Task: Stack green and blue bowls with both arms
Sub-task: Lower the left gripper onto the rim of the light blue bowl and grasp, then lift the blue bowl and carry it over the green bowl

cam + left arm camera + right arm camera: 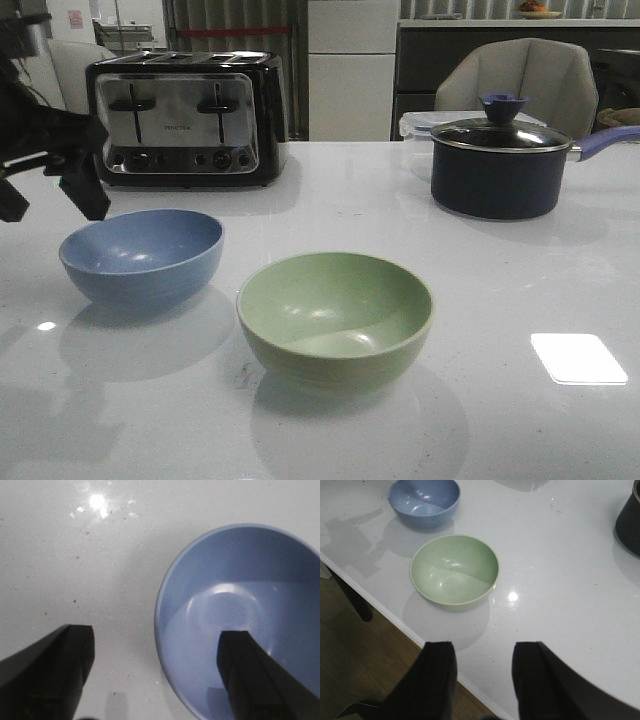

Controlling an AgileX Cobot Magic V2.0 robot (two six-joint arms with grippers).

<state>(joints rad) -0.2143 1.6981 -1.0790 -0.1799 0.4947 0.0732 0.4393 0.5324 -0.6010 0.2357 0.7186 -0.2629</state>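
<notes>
On the white glossy table [500,300], you have the two bowls standing apart and upright, both empty: the dusty blue round matte bowl [141,255] sits to the left, and the pale sage green round matte bowl [335,315] sits nearer the front edge, a little to its right. Nothing is stacked yet, so you are at the approach. Your left gripper [155,675] hangs over the blue bowl with its jaws spread wide, one finger above the bowl's inside and the other above bare table, which looks like a line-up to pinch the near rim. Your right gripper [482,680] is also spread and holds nothing; it hovers past the table edge, with the green bowl well ahead of it. The chrome and black toaster [185,120] and the dark lidded saucepan with a blue knob [503,160] stand at the back, well clear of both bowls, so they should not hinder a lift.
</notes>
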